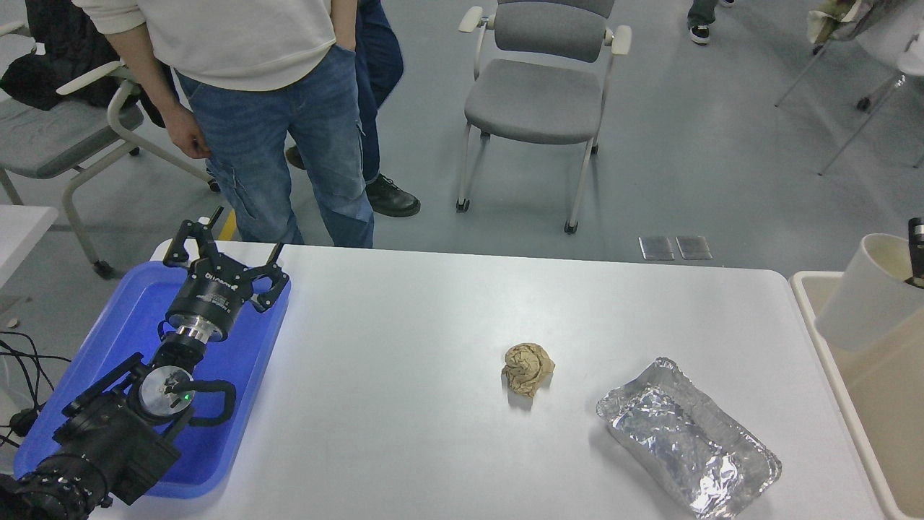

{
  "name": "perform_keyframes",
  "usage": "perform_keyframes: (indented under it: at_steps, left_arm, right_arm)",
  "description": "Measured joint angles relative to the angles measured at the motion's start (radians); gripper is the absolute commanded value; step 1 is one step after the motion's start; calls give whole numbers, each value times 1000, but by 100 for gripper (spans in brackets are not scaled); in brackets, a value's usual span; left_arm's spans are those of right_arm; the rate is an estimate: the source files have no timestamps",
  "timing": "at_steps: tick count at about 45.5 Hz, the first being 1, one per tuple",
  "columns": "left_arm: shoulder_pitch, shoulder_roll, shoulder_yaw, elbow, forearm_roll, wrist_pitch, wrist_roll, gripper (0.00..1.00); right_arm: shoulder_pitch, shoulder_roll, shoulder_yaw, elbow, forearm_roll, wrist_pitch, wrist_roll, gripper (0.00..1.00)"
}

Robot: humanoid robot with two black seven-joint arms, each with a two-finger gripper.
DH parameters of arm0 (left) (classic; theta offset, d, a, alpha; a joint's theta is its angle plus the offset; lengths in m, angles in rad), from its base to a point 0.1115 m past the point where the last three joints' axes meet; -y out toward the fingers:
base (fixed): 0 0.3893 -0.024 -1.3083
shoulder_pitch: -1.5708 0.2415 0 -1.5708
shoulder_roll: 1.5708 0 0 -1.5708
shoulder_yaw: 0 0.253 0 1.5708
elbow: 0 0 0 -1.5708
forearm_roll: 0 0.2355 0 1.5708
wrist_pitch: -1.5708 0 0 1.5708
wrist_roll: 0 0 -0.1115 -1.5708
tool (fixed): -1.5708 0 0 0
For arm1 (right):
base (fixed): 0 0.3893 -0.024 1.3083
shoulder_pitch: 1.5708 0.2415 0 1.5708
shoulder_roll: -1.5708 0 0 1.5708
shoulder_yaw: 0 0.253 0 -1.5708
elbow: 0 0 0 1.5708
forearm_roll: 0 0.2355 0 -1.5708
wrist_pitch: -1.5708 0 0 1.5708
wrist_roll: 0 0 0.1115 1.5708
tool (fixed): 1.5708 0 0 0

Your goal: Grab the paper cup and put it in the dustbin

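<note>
The white paper cup [863, 295] hangs tilted in the air at the far right, its cream inside facing up and right. It is above the left part of the beige dustbin [895, 412], past the table's right edge. Only a black sliver of my right gripper [915, 251] shows at the picture's edge, and it grips the cup's rim. The rest of that arm is out of view. My left gripper [224, 244] is parked open over the blue tray at the lower left.
A crumpled brown paper ball [528, 368] lies mid-table. A crinkled silver foil tray [686, 437] sits at the front right. The blue tray [238, 390] is at the left. A person in jeans [289, 123] stands at the far side, near a grey chair [538, 94].
</note>
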Motion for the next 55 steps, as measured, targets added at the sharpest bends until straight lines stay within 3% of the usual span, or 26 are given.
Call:
perform_keyframes:
  at_steps: [15,31,42,55]
  left_arm:
    - [1,0,1,0,0,0,0,100]
    - [1,0,1,0,0,0,0,100]
    - [1,0,1,0,0,0,0,100]
    - [1,0,0,0,0,0,0,100]
  right_arm:
    - [-244,-159,51,-236,2,-101,-1,0]
    - [-777,-221,414,-454,6,-383,0,0]
    - [-1095,-176,644,-636,8,-524,-8,0]
    - [-1419,-30,889,-916,17,-592,-44,0]
